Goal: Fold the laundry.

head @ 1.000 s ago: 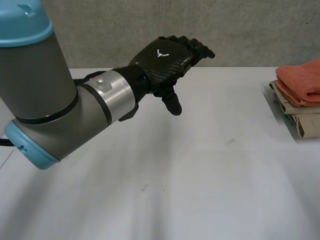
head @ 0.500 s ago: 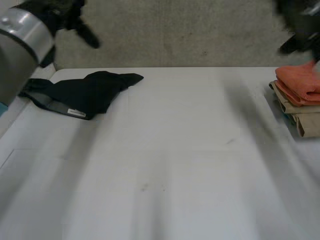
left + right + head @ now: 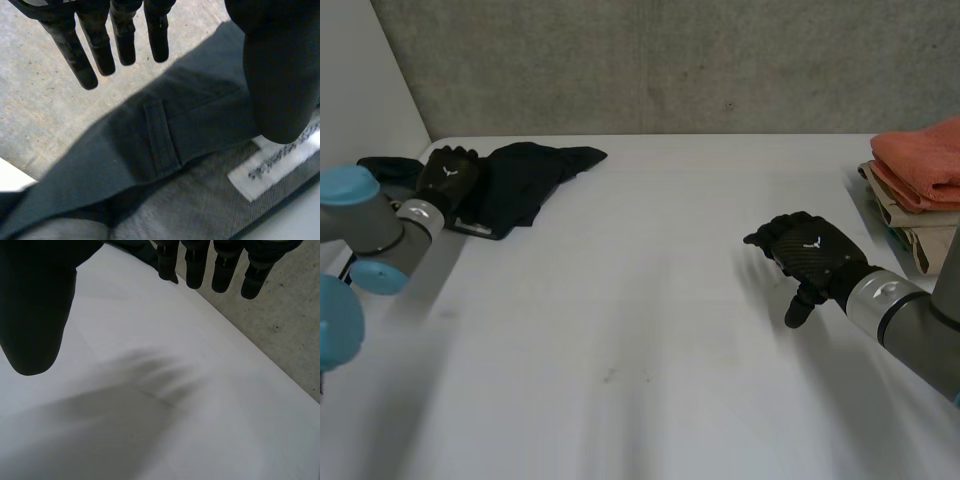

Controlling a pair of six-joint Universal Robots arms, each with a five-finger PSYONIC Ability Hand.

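1. The left hand (image 3: pixel 448 177) is open. Its fingers (image 3: pixel 80 50) are straight and slightly spread, and the thumb stands well apart from them. They grasp nothing.
2. This hand is above the left part of the black garment (image 3: pixel 525 170), over the waistband (image 3: pixel 210 200). The left wrist view shows a belt loop (image 3: pixel 161 137) and a white label (image 3: pixel 280 160) under the palm. I cannot tell whether the hand touches the cloth.
3. The right hand (image 3: pixel 808 250) is released too. Its fingers (image 3: pixel 192 270) are extended side by side and the thumb is held wide. It holds nothing and is over a bare part of the white table (image 3: pixel 640 330), with its shadow on the surface below.
4. Counted: two hands, one loose black garment and one folded stack. The stack has one orange towel (image 3: pixel 925 160) on top of beige cloth (image 3: pixel 930 240). I cannot tell how many beige pieces there are.
5. The black garment lies crumpled at the table's far left corner, near the grey wall (image 3: pixel 670 60). Its long axis runs along the table's far edge. The waistband end is toward the left edge, and a narrow pointed end reaches right, toward the middle of the table.
6. The folded stack sits at the table's right edge, well apart from the garment and just beyond the right hand.
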